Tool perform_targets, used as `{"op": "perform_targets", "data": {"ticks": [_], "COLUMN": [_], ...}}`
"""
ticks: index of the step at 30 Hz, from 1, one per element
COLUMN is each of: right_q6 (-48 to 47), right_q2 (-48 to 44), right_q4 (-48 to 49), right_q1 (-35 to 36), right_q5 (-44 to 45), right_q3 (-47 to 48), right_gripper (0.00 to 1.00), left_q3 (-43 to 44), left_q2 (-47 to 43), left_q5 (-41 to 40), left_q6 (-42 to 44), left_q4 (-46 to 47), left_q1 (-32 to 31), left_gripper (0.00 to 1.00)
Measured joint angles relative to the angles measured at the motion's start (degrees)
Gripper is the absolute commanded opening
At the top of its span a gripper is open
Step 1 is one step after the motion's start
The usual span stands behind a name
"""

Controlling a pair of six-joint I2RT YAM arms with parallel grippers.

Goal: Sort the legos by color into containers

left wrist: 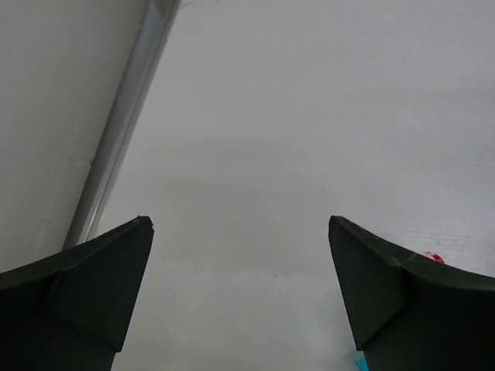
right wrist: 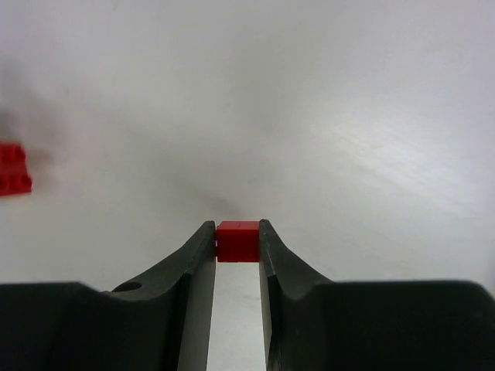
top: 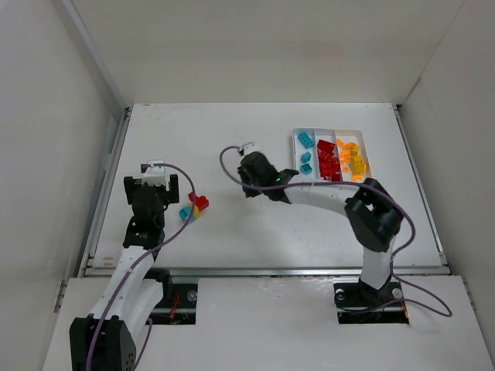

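My right pincer (right wrist: 237,232) is clamped on a red brick (right wrist: 237,241). The tray (top: 331,130) lies to my right and farther out, reds in its middle compartment (top: 326,135). My left pincer (left wrist: 240,222) gapes wide, farther off.

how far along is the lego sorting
Mostly done: the tray holds teal, red and orange pieces in separate compartments. In hand: the right end effector is shut on a red brick. To go: a small red, teal and yellow cluster on the table beside the open, empty left end effector.
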Motion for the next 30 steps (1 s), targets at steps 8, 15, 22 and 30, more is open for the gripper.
{"op": "perform_targets", "data": {"ticks": [8,15,22,30], "right_q6": [-0.79,-0.81,0.46,1.84], "right_q2": [-15.32,-13.07,-4.79,-4.33], "right_q4": [0.31,-2.84,-5.90,-5.86], "right_q1": [-23.43,-39.28,-40.44,-41.99], "right_q5": [-1.86,0.04,-1.09,-1.42], "right_q3": [-1.79,-2.47,-2.34,-2.23], "right_gripper": [0.00,0.00,0.11,0.61], "left_q3": [6.14,12.24,13.29,14.86], "left_q2": [3.04,11.78,15.89,21.40], "left_q5": [21.94,36.28,41.22,39.36], "left_q6": [11.34,26.97,42.10,44.83], "left_q4": [-9.42,-21.97,-32.68,-33.46], "left_q1": [-0.98,-4.59,-7.80,-8.72], "left_gripper": [1.00,1.00,1.00,1.00]}}
